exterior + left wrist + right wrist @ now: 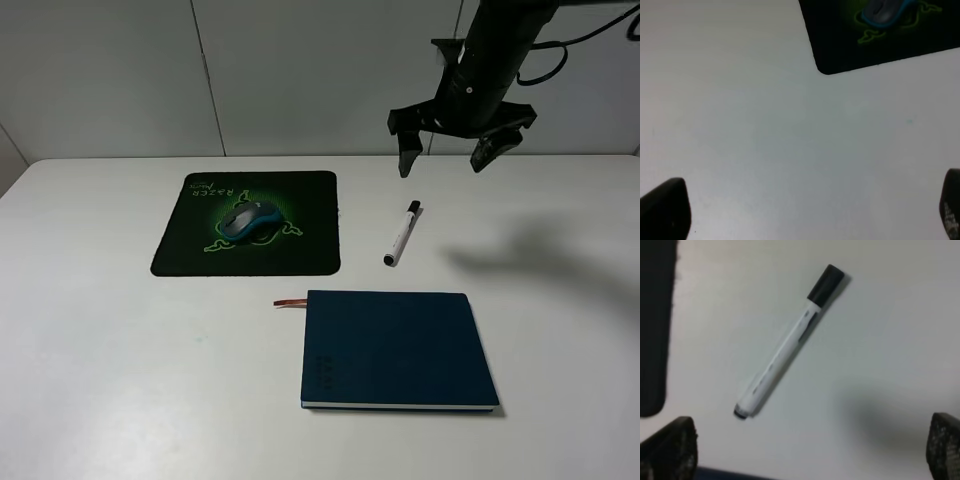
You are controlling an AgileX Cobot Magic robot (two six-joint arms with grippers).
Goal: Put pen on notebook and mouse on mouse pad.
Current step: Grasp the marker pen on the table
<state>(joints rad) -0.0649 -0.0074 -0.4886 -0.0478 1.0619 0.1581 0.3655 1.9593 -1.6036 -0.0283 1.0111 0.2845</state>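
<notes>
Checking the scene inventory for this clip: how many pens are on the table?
1. The pen lies on the bare table, right of the mouse pad in the high view and beyond the notebook, touching neither. No second pen shows in any view.

White pen (401,235) with black cap and end, navy-teal notebook (395,347) with white page edges and reddish-brown ribbon (291,301), grey-topped, teal-blue-sided mouse (248,221), black mouse pad (185,248) with green snake logo, white table (120,360)
</notes>
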